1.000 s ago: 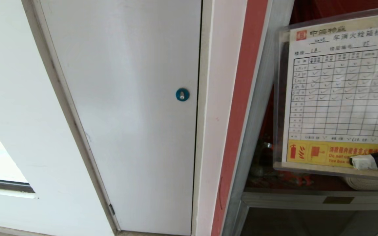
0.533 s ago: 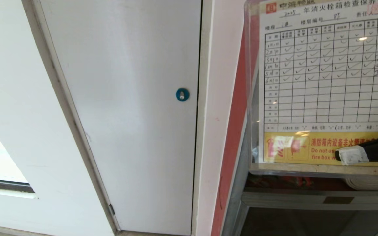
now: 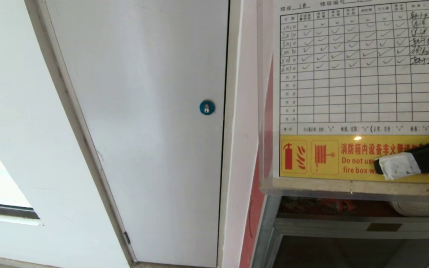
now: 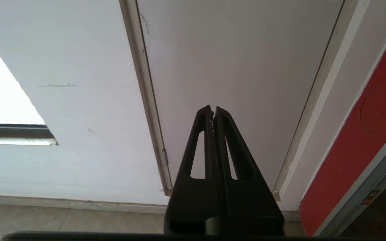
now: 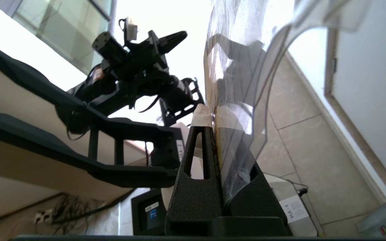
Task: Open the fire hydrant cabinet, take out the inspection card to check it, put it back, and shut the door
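The inspection card (image 3: pixel 356 93), a white sheet with a printed grid of ticks and a yellow warning band, sits in a clear sleeve and is held up facing the head camera. My right gripper (image 3: pixel 385 167) comes in from the right and is shut on the card's lower right edge; its taped fingertips (image 5: pixel 201 115) pinch the card (image 5: pixel 240 67). Behind and below the card is the fire hydrant cabinet (image 3: pixel 348 225), with its aluminium frame and a white rolled hose (image 3: pixel 421 208). The cabinet's door is out of view. My left gripper (image 4: pixel 213 110) is parked low, shut and empty.
A plain white panel door with a round blue lock (image 3: pixel 207 107) fills the left of the head view. A red strip (image 3: pixel 253 208) borders the cabinet. In the right wrist view my own left arm and the tiled floor (image 5: pixel 300 134) show.
The right gripper has carried the card up and to the left, nearer the head camera. The card now faces the camera more squarely. The left arm has not moved.
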